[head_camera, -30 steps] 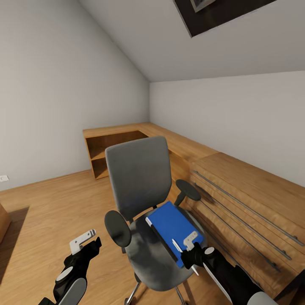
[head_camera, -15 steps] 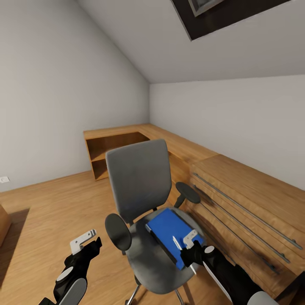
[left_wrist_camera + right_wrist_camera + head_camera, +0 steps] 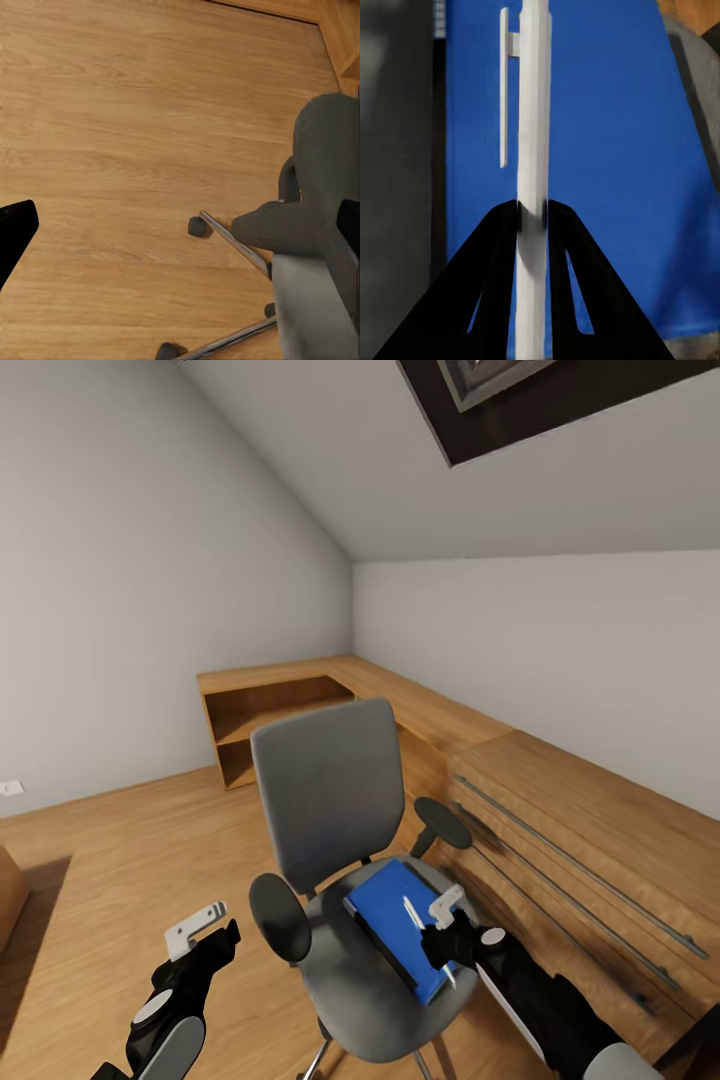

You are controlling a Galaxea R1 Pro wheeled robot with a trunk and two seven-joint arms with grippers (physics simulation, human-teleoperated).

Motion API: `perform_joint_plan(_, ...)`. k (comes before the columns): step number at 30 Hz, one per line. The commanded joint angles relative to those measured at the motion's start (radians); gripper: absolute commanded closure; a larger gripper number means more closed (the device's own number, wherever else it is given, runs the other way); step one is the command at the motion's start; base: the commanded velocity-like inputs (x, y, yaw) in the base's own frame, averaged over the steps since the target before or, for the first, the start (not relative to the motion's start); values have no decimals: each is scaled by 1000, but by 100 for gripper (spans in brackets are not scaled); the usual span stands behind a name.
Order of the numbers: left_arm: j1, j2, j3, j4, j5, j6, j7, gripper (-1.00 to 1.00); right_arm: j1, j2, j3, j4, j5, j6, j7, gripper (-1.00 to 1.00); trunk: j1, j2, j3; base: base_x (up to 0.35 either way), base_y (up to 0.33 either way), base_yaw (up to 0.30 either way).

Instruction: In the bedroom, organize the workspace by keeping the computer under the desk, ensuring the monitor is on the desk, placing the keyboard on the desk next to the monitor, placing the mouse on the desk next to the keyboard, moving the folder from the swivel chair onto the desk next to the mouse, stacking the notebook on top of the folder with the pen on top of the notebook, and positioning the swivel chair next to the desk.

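The swivel chair point(image 3: 330, 790), grey with black armrests, stands in front of me, its back upright. On its seat lies the blue folder point(image 3: 385, 905), dark spine toward the seat's middle. My right gripper point(image 3: 440, 940) hangs just above the folder, shut on the thin white pen point(image 3: 412, 915). The right wrist view shows the pen point(image 3: 532, 150) pinched between the black fingertips of the gripper point(image 3: 532, 214), with the folder point(image 3: 607, 150) beneath. My left gripper point(image 3: 200, 930) is open over the floor to the chair's left. The left wrist view shows its fingers wide apart beside the chair's armrest point(image 3: 285, 225).
A light-wood chest of drawers point(image 3: 600, 840) with long metal rails stands close on the chair's right. A low wooden shelf unit point(image 3: 270, 710) runs along the far walls. The ceiling slopes down, with a dark skylight point(image 3: 520, 390). Open wooden floor point(image 3: 120, 840) lies to the left.
The whole picture has slid down a little, so the camera moved. My right gripper has carried the pen slightly further in over the folder. The left gripper is unchanged.
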Motion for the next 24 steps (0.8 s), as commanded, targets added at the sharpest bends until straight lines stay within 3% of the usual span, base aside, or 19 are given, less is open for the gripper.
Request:
perform_joint_plan(1, -1, 1, -2, -3, 3, 5, 7, -100, 0, -1, 2, -26, -7, 12, -30, 100, -4, 7, 2, 0, 0, 0)
perform_joint_plan(5, -1, 1, -3, -6, 3, 4, 7, -100, 3, 0, 2, -95, -13, 63, -117, 100, -19, 35, 15, 0, 0, 0)
perform_joint_plan(9, -1, 2, -3, -14, 3, 4, 7, -100, 14, 0, 1, -172, -52, 117, -176, 100, -35, 63, 27, 0, 0, 0)
perform_joint_plan(13, -1, 2, -9, -28, 3, 3, 7, -100, 23, -6, -28, -262, -156, 183, -291, 100, -50, 91, 40, 0, 0, 0)
perform_joint_plan(17, -1, 4, -37, -39, 3, 3, 6, -100, 66, -13, -56, -394, -282, 209, -503, 100, -65, 119, 52, 0, 0, 0)
perform_joint_plan(21, -1, 5, -65, -42, 3, 2, 4, -100, 101, -14, -60, -486, -345, 213, -641, 100, -81, 147, 65, 0, 0, 0)
perform_joint_plan(24, -1, 6, -89, -43, 3, 2, 3, -100, 115, -15, -62, -529, -389, 213, -692, 100, -92, 168, 74, 0, 0, 0)
